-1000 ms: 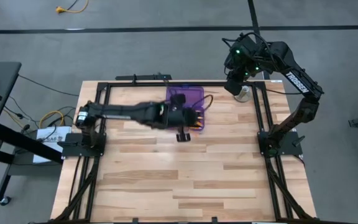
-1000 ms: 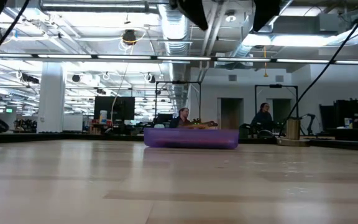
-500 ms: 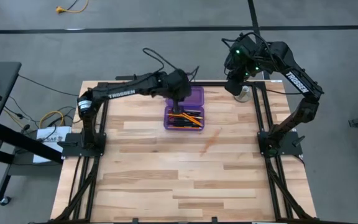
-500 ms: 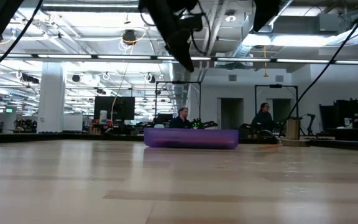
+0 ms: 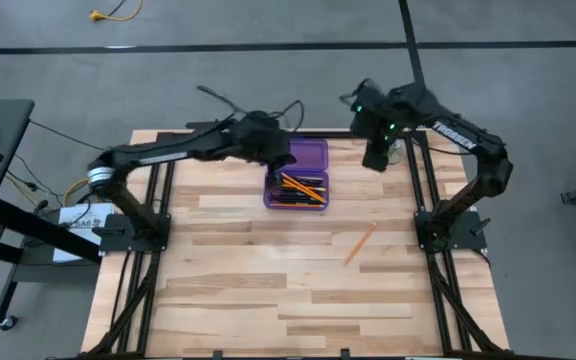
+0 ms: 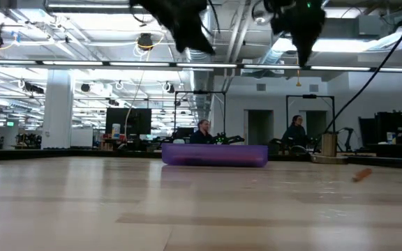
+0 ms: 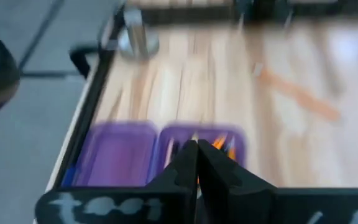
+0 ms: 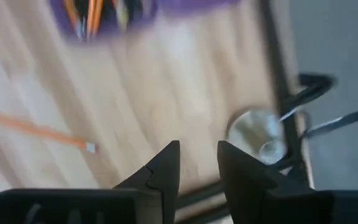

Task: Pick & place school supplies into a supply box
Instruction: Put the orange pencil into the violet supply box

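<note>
One orange pencil (image 5: 359,243) lies loose on the table (image 5: 228,290), well apart from the supply box (image 5: 296,187); it may roll when grasped. The left gripper (image 7: 196,163), pinched closed and empty, is above the box, while the right gripper (image 8: 197,163), slightly parted, hangs empty near the back edge

The supply box (image 5: 298,178) is see-through purple, and its open lid (image 5: 308,154) is the same purple. Inside it are bright orange pencils (image 5: 301,186) mixed with thin black pens (image 5: 290,196). One more orange pencil (image 5: 359,244) lies on the table (image 5: 268,290), which is light wood with pale and darker tan strips. Both arms are black, and so is the frame (image 5: 420,190) around the table. The round disc (image 8: 257,135) is shiny silver. The floor (image 5: 268,70) is grey.
</note>
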Robot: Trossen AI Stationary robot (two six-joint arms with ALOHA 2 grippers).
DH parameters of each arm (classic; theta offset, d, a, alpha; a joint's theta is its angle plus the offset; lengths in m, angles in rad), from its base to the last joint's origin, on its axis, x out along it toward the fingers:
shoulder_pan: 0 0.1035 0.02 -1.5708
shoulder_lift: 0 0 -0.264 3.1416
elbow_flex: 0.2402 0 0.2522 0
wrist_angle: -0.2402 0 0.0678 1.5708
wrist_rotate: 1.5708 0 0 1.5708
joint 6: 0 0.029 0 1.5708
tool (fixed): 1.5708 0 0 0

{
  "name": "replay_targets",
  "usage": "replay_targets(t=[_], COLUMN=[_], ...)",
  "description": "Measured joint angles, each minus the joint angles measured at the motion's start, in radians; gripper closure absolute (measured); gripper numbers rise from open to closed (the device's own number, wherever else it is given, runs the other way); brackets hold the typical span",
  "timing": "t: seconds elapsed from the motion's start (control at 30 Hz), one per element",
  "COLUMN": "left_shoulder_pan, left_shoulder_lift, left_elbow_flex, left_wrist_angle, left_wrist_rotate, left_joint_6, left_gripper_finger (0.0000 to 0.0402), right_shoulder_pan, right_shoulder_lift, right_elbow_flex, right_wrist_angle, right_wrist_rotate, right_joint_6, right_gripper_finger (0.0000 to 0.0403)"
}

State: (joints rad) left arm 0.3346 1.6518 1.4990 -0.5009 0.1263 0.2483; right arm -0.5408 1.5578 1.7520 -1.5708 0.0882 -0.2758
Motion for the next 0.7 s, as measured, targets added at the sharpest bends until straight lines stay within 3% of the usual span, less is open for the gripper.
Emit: replay_targets(t=[0.17, 0.3, 0.53, 0.7], left_shoulder_pan=[-0.079, -0.175, -0.353, -0.441], left_shoulder_lift=[-0.212, -0.349, -0.46, -0.478], left_elbow_flex=[-0.207, -0.344, -0.468, -0.505], left_wrist_angle=[0.251, 0.384, 0.436, 0.42], left_wrist_rotate=[-0.019, -0.125, -0.368, -0.451], left_joint_6=[-0.153, -0.176, -0.18, -0.191], left_gripper_finger=[0.0401, 0.0401, 0.0401, 0.0401], right_shoulder_pan=[0.053, 0.133, 0.31, 0.439], right_shoulder_lift=[0.0, 0.0, 0.0, 0.0], right_elbow_flex=[-0.209, -0.345, -0.501, -0.609], right_wrist_angle=[-0.002, -0.001, 0.111, 0.235], right_wrist_rotate=[-0.001, -0.003, -0.008, -0.01], right_joint_6=[-0.133, -0.253, -0.247, -0.176], right_gripper_finger=[0.0301, 0.0301, 0.0301, 0.0301])
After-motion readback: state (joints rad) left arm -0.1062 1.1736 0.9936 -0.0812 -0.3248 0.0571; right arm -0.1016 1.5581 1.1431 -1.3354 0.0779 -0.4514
